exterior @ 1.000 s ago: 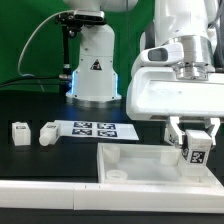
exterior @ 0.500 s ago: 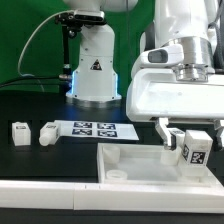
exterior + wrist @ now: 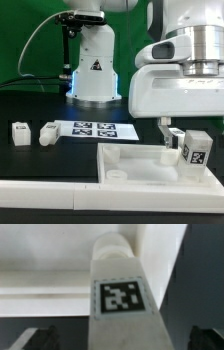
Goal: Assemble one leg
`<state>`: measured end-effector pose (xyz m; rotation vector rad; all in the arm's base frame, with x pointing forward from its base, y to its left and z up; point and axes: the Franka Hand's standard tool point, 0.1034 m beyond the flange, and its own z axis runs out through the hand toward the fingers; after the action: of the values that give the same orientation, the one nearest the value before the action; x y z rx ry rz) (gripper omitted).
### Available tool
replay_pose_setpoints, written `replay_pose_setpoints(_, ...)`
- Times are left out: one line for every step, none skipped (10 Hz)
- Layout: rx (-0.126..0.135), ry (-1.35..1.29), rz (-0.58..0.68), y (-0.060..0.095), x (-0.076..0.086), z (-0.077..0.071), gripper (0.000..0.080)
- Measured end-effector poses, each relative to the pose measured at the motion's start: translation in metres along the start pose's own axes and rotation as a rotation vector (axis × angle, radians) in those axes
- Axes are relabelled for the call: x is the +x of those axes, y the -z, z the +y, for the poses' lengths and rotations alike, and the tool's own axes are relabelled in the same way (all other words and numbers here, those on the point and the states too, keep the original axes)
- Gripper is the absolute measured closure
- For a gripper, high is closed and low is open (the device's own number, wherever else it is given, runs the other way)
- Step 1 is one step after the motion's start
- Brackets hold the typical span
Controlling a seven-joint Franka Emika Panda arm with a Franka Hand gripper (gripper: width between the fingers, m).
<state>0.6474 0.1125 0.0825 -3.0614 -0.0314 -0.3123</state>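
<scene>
A white leg [image 3: 195, 150] with a black-and-white tag stands upright at the exterior view's right, on the large white tray-like piece [image 3: 125, 165]. My gripper [image 3: 190, 140] is over it with its jaws spread. One dark finger [image 3: 164, 135] hangs clear of the leg's side. In the wrist view the leg [image 3: 122, 297] runs up the middle. My gripper [image 3: 120, 339] straddles it, with a dark gap between the leg and each fingertip [image 3: 40, 338]. The fingers do not touch the leg.
Two more short white legs [image 3: 19, 132] [image 3: 47, 132] lie on the black table at the exterior view's left. The marker board [image 3: 95, 129] lies beside them. The arm's white base [image 3: 95, 70] stands behind.
The jaws, shut on the leg a second ago, have spread apart and let go of it. The hand has lifted slightly. The leg stays standing on the tray-like piece.
</scene>
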Motion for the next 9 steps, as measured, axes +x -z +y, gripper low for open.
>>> replay_pose_setpoints(0.002, -0.004, -0.073, -0.0028, -0.0055, 0.0029, 0.0151)
replay_pose_setpoints(0.003, -0.018, -0.172, -0.0025, -0.0114, 0.006, 0.0151)
replay_pose_setpoints(-0.005, -0.028, -0.238, -0.0012, -0.0112, 0.0055, 0.0151)
replay_pose_setpoints(-0.006, -0.035, -0.238, -0.0019, -0.0077, 0.0052, 0.0151)
replay_pose_setpoints(-0.009, -0.057, -0.238, -0.0025, -0.0085, 0.0055, 0.0272)
replay_pose_setpoints(-0.009, -0.056, -0.238, -0.0025, -0.0085, 0.0057, 0.0414)
replay_pose_setpoints(-0.016, -0.123, -0.238, -0.0026, -0.0086, 0.0053, 0.0414)
replay_pose_setpoints(-0.026, -0.211, -0.237, -0.0028, -0.0087, 0.0053, 0.0515)
replay_pose_setpoints(-0.034, -0.272, -0.237, -0.0028, -0.0088, 0.0054, 0.0515)
